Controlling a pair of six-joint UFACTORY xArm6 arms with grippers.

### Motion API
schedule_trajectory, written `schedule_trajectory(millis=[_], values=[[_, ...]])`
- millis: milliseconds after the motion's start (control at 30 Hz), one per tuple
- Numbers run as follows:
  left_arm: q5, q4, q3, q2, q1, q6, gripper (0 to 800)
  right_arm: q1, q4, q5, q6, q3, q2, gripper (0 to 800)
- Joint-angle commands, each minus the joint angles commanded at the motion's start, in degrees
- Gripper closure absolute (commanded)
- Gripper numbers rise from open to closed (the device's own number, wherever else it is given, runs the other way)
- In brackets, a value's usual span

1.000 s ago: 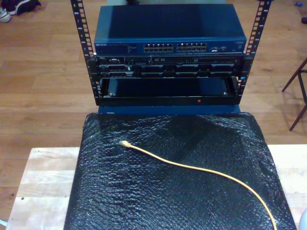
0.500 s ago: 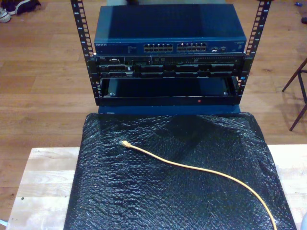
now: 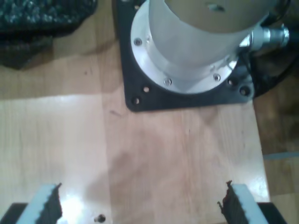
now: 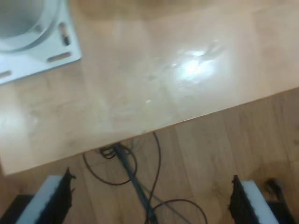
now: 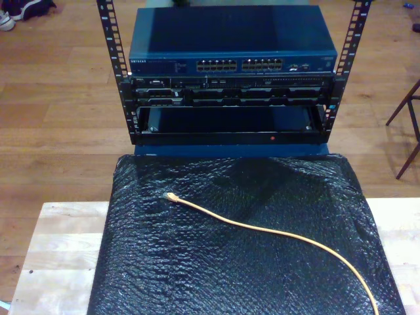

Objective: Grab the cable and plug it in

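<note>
The orange-yellow cable (image 5: pixel 275 231) lies loose on the black bubble-wrap mat (image 5: pixel 197 275) in the exterior view. Its clear plug (image 5: pixel 170 195) points toward the exterior view's upper left, and the cord runs off near the lower right corner. The blue network switch (image 5: pixel 230 41) with its two blocks of ports (image 5: pixel 239 65) sits in the rack beyond the mat. My first gripper (image 3: pixel 140 205) is open over bare wooden tabletop with nothing between its fingers (image 3: pixel 46 205). My second gripper (image 4: pixel 152 200) is open too, hanging past the table edge (image 4: pixel 187 122) above the floor.
The first wrist view holds a silver arm base (image 3: pixel 196 42) on a black plate and a corner of the bubble wrap (image 3: pixel 37 18). A white base plate (image 4: pixel 42 56) and thin black floor cables (image 4: pixel 135 182) appear in the second wrist view. A chair leg (image 5: pixel 408 131) stands at the exterior view's right.
A pale grey arm part at the exterior view's lower right corner has slid out of the picture. The cable and its plug lie as before.
</note>
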Motion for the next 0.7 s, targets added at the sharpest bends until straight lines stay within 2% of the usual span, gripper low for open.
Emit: schedule_trajectory(millis=[167, 333, 467, 700], values=[[0.6, -1.1, -0.1, 0.1, -5.9, -4.5, 0, 4.0, 1.8, 3.0, 4.0, -3.2, 1.3, 4], [2.2, -4.7, -0.9, 0.1, -9.1, -7.6, 0, 6.9, 3.9, 6.6, 7.8, -6.4, 3.4, 4], [4.9, -7.2, -1.8, 0.1, -11.2, -8.1, 0, 6.9, 8.8, 10.6, 8.3, -9.1, 5.6, 6], [5.3, -9.8, -2.0, 1.6, -13.5, -11.2, 0, 6.9, 14.8, 17.7, 11.1, -14.5, 9.2, 7]])
